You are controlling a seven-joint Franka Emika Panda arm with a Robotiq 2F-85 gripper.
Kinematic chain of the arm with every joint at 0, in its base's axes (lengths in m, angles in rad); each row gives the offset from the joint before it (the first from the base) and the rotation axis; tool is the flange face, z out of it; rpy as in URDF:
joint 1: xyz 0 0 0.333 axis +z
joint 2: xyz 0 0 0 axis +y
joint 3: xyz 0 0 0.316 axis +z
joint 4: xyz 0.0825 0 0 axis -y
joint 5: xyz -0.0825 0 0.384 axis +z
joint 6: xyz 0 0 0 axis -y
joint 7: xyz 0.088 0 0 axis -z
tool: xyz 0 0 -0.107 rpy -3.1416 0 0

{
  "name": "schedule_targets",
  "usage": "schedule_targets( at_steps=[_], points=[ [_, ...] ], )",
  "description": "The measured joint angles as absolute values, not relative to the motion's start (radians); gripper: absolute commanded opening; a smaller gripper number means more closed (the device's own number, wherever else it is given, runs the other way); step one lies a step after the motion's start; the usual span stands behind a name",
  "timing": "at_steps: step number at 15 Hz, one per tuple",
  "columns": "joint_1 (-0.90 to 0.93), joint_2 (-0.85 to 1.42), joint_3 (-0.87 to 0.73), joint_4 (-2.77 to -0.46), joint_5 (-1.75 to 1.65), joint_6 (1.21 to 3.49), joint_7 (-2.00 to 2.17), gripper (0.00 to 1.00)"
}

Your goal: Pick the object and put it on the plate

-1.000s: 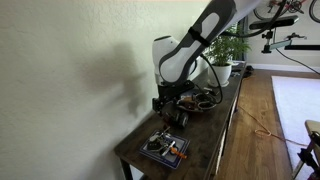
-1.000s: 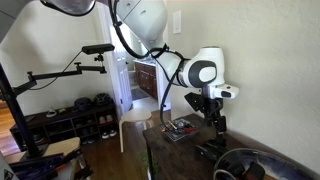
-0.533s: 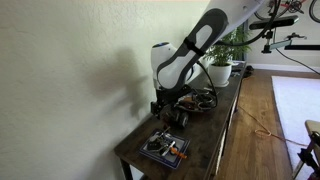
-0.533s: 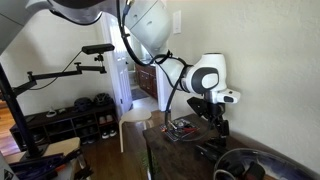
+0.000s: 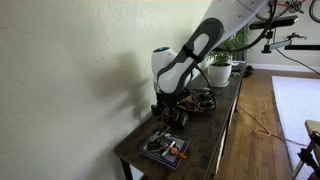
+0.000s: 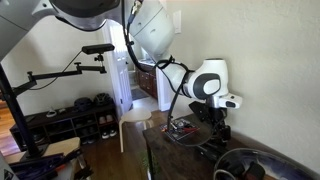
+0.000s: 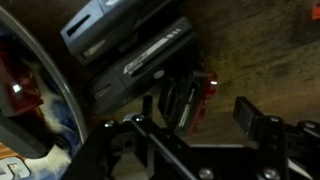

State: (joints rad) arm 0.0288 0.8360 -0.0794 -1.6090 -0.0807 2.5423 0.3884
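Rim of what I take to be the plate point(image 7: 52, 95) curves down the left side of the wrist view, dark and round. What lies inside it is too blurred to name. In an exterior view the plate point(image 6: 232, 158) sits at the lower right of the frame, just below and to the right of the gripper point(image 6: 215, 126).

Moving right in the wrist view, a stack of dark flat boxes point(image 7: 140, 50) fills the upper middle. Directly below them, at mid-frame, is the object point(image 7: 195, 100), small and dark with a red end. It rests on the wooden tabletop point(image 7: 270, 50). Its long axis runs nearly top to bottom in the frame, leaning a little to the right at the top.

The gripper point(image 7: 200, 110) straddles the object with its jaws spread wide and nothing gripped. One finger stands at the object's left flank. The other finger is further right, with bare wood showing between it and the red end.

In my judgement the closing line crosses the object's narrow width, so a plain squeeze should take it. The carry would then go toward the left of the frame, to the plate.
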Motion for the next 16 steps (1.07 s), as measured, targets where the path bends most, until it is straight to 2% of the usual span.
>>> schedule_targets(
  at_steps=[5,16],
  points=[
    [0.026,0.848,-0.079,-1.608,-0.055,2.554,0.371,0.20],
    [0.029,0.791,-0.079,-1.656,-0.049,2.712,0.340,0.20]
  ],
)
